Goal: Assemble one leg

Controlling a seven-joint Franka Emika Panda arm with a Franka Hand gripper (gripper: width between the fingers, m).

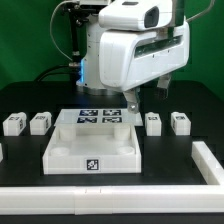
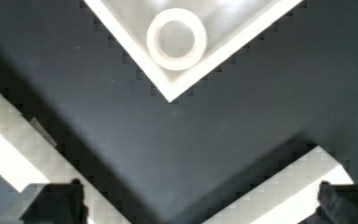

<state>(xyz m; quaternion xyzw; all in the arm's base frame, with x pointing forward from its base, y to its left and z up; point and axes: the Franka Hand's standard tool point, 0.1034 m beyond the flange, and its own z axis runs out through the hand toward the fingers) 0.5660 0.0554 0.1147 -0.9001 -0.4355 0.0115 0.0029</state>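
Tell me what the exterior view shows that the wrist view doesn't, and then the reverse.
Only the exterior view shows the four legs, two on each side of the tray, the marker board beyond it and the arm above. Only the wrist view shows up close the gripper open, nothing between its fingers, and a round socket in a tray corner. Both show the white tray on the black table.
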